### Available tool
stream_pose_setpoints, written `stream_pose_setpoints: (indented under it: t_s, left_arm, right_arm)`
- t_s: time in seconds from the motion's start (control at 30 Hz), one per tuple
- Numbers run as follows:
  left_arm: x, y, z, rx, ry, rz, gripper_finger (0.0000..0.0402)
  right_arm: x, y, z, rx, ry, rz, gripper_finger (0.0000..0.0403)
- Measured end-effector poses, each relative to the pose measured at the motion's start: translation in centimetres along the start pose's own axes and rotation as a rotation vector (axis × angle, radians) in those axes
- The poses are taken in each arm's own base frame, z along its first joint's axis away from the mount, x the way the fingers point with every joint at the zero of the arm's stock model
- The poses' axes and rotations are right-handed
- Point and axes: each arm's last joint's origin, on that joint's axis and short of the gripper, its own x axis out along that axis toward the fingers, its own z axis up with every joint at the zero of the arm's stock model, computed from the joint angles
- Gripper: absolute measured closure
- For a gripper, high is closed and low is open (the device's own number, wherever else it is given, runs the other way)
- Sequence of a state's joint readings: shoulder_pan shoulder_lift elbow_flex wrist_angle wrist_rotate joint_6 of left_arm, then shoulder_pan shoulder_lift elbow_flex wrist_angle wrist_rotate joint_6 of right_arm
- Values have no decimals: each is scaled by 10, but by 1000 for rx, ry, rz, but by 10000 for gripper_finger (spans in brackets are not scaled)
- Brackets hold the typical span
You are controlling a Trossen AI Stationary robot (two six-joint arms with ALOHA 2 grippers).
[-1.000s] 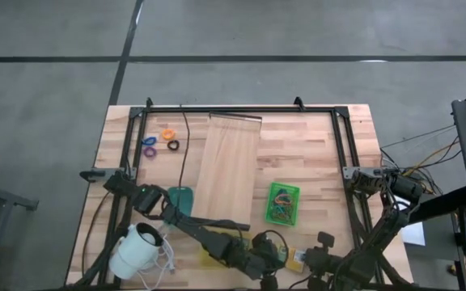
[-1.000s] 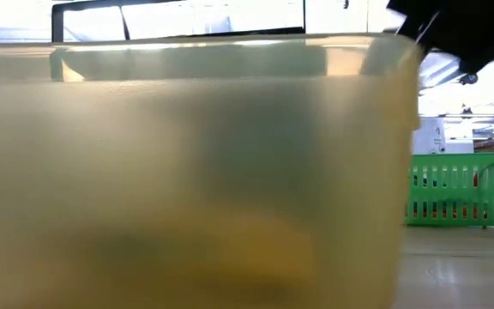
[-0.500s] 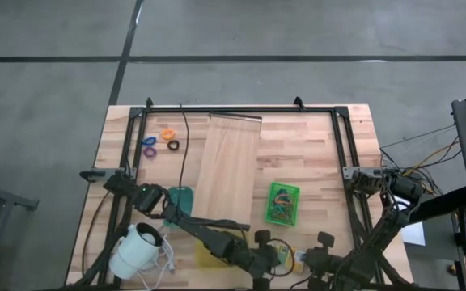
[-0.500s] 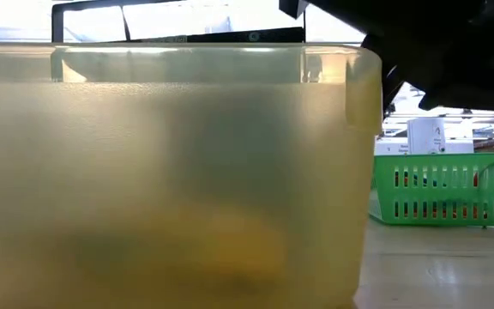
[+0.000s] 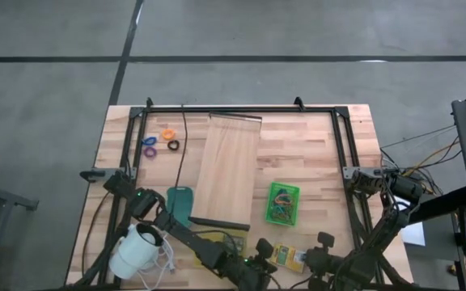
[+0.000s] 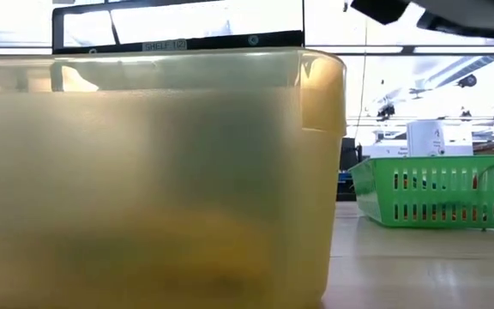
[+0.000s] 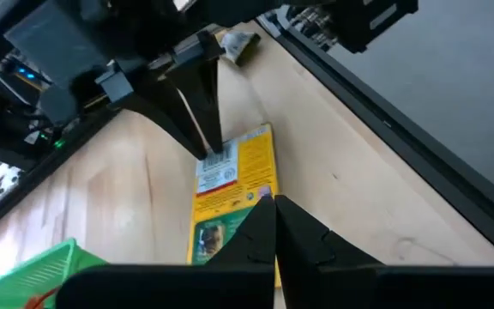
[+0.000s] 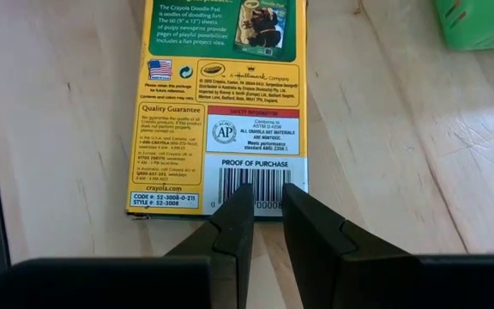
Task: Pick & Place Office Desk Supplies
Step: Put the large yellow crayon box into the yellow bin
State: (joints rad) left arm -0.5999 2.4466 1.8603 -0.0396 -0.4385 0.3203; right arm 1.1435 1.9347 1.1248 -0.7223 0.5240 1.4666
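Pale plank table [image 5: 322, 162] bears a flat yellow printed pad [image 8: 217, 103]; left claw [image 7: 274, 202] closed, right claw [image 8: 260, 202] over its edge.

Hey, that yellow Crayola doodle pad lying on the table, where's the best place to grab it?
Probably the short barcode edge of the flat yellow Crayola doodle pad, coming in low from the right arm's side, where the right gripper sits. The pad lies thin and flat on the wooden table, so only an edge offers purchase.

Yellow bin [image 6: 144, 172] contents blurred; green basket [image 6: 440, 189] cut off at edge.
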Motion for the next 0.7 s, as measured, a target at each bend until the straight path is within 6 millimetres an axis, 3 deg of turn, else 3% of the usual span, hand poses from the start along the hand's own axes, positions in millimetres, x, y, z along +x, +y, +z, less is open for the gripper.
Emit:
stream_pose_setpoints:
  t_s: [0.23,0.4,0.57,0.7]
  left_arm:
    - [2,2,7,-56,-94,46,400]
    - [4,15,15,-284,-202,54,398]
    - [16,37,3,-383,-166,9,393]
    - [19,43,0,-444,-159,-2,393]
  right_arm:
    - [0,0,1,-12,-29,-4,339]
    - [0,0,1,-10,-29,-4,339]
    - [0,0,1,-9,-32,-4,340]
    - [0,0,1,-11,-32,-4,340]
